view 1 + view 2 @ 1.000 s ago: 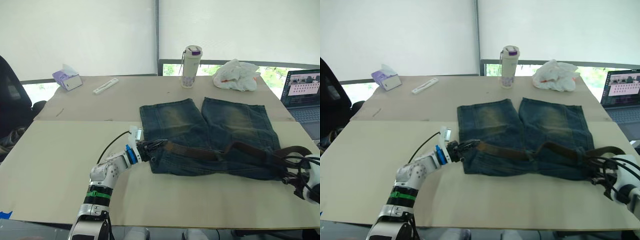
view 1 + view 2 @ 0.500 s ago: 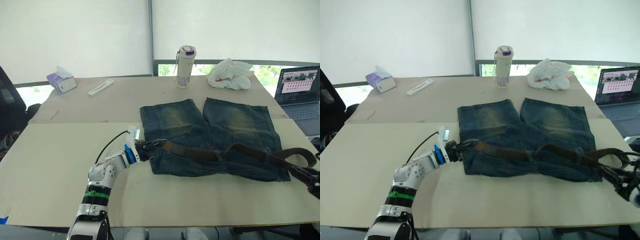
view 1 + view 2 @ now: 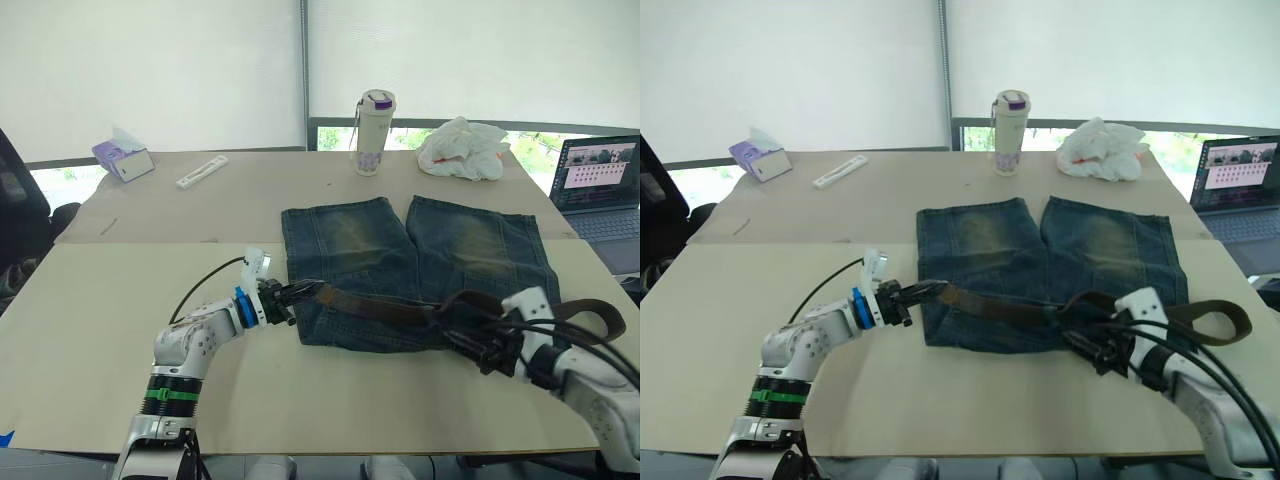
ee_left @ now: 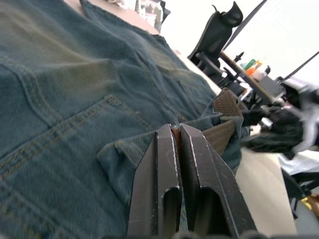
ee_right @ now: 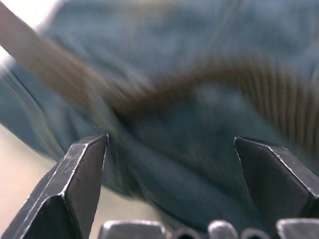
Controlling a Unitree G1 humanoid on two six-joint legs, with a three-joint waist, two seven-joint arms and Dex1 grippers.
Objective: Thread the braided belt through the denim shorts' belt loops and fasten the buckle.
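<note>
While our left gripper [image 4: 175, 130] pinches the belt [image 3: 375, 306] end, our right gripper [image 5: 169, 144] gapes, seemingly just above the shorts [image 3: 345, 240].

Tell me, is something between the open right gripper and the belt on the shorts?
Nothing visible. The right gripper is open just short of the belt, over the shorts.

Office or lab workspace: pale bench [image 3: 120, 300], roller blinds [image 3: 150, 70] over windows, open laptop [image 3: 600, 190], black office chair [image 3: 20, 200], tissue box [image 3: 124, 159], drink bottle [image 3: 376, 133].
</note>
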